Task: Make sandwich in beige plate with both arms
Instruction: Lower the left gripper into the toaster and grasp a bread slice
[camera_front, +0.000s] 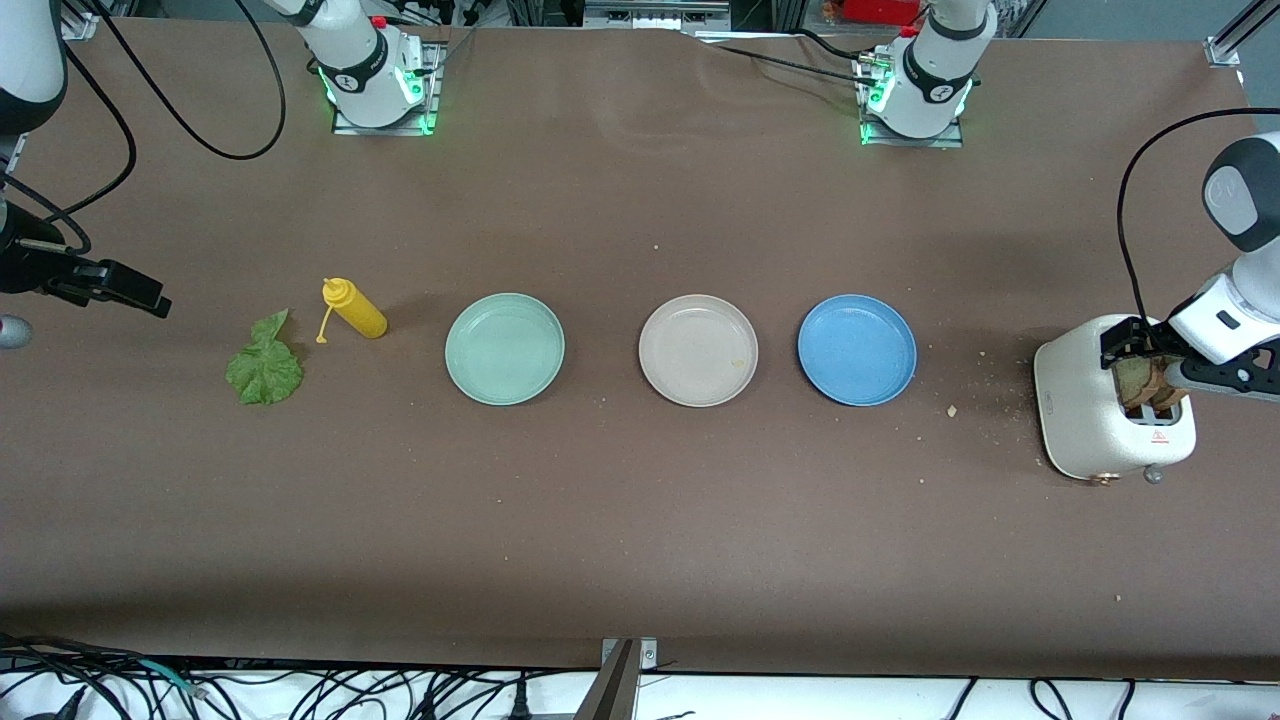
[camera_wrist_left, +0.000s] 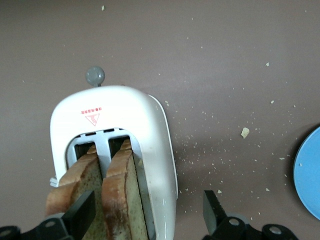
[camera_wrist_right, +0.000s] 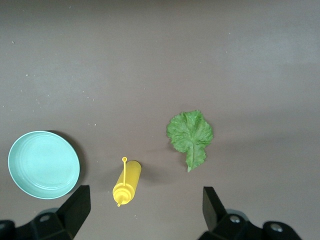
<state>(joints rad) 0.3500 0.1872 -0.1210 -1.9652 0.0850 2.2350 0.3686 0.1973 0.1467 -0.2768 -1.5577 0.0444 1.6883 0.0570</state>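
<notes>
Two brown bread slices (camera_wrist_left: 117, 195) stand upright in the slots of a white toaster (camera_wrist_left: 150, 125) at the left arm's end of the table. My left gripper (camera_wrist_left: 147, 212) is open over the toaster (camera_front: 1085, 400). One finger sits between the slices and the other hangs outside the toaster's wall. The beige plate (camera_front: 698, 350) lies bare at the table's middle. A green lettuce leaf (camera_front: 265, 365) lies flat toward the right arm's end. My right gripper (camera_wrist_right: 144, 207) hangs open and holds nothing, high over the table near the lettuce (camera_wrist_right: 190, 135).
A blue plate (camera_front: 857, 350) lies between the beige plate and the toaster. A mint-green plate (camera_front: 505, 348) lies on the beige plate's other flank. A yellow squeeze bottle (camera_front: 355, 308) stands upright beside the lettuce. Crumbs dot the table around the toaster.
</notes>
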